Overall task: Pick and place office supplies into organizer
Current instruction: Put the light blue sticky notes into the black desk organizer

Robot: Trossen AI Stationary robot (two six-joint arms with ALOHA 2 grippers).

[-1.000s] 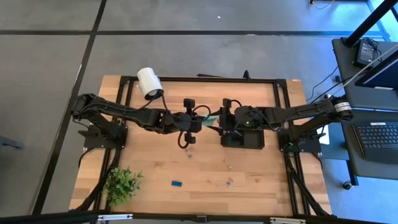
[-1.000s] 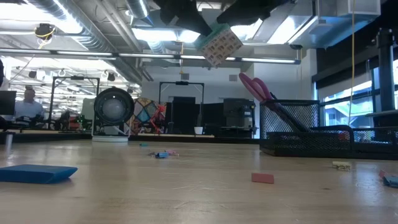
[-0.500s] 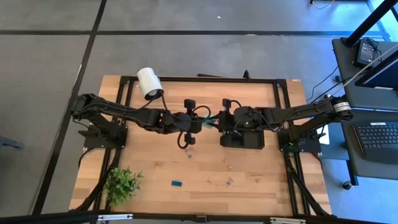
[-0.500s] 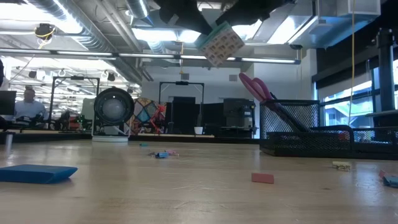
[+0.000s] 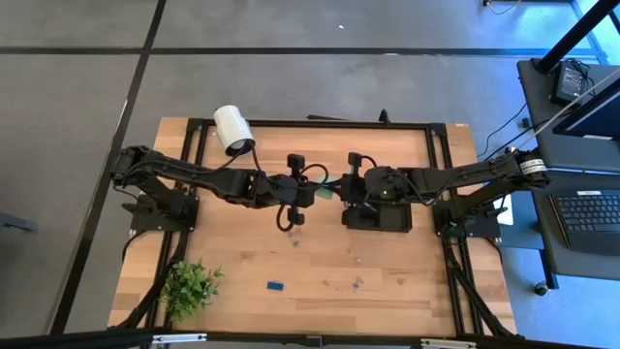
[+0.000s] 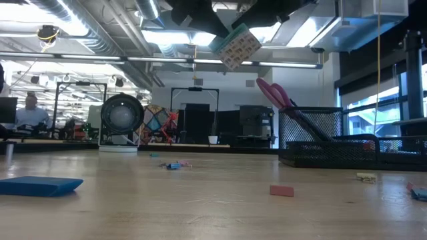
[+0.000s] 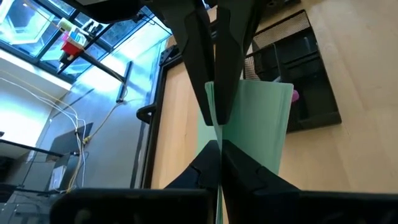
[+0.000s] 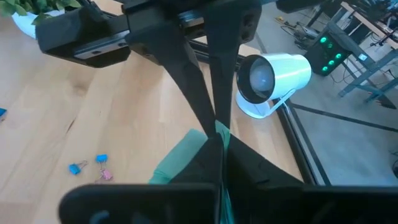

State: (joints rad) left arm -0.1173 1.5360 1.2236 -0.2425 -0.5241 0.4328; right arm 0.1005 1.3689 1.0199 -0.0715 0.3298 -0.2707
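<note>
Both grippers meet mid-table in the high view, just left of the organizer [image 5: 378,208]. Left gripper [image 5: 325,190] and right gripper [image 5: 339,191] are both pinched on the light green notepad [image 5: 331,190], one from each side. It hangs in the air, off the table.

Left wrist view: own fingers [image 7: 205,155] closed narrow on the notepad [image 7: 258,124] edge; the right arm's fingers [image 7: 231,56] clamp the far edge. Organizer [image 7: 298,74] sits right behind the pad, something pink peeking past the pad edge.

Right wrist view: same grip from the other side, notepad [image 8: 183,158] squeezed between own fingers [image 8: 242,155] and the left arm's fingers [image 8: 186,68]. White cylinder [image 8: 273,78] beyond, at the table's black frame rail. Blue and pink clips [image 8: 93,165] loose on the wood, lower left of the frame.

Low view: notepad [image 6: 235,47] tilted, held high at top center, well above the tabletop. Purple-handled scissors [image 6: 280,100] stand tilted in the mesh organizer [image 6: 333,140] at right. On the wood: blue block [image 6: 40,185] lower left, pink piece [image 6: 281,191] center, small clips [image 6: 175,165] farther back.

Open room: lower half of the table [image 5: 387,291] in the high view is mostly bare. Potted plant [image 5: 189,286] at lower-left corner, blue block [image 5: 275,286] near bottom center.
</note>
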